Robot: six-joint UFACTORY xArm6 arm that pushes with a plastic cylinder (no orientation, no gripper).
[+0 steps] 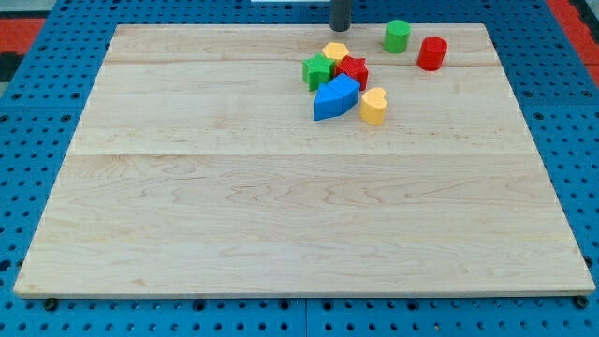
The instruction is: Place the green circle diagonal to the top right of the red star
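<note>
Upright at the frame's top edge, my tip (340,28) just above the yellow block (335,51), left of green circle (397,36); no claw present, only a rod.

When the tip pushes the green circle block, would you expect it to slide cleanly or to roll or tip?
The green circle stands upright on a flat end, so it probably slides rather than rolls. It looks squat, so tipping seems unlikely. Its round wall may deflect off my tip.

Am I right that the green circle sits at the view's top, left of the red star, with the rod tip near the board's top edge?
Not quite. The camera view shows the green circle up and to the right of the red star, not left of it. My tip is indeed near the top edge of the board.
</note>
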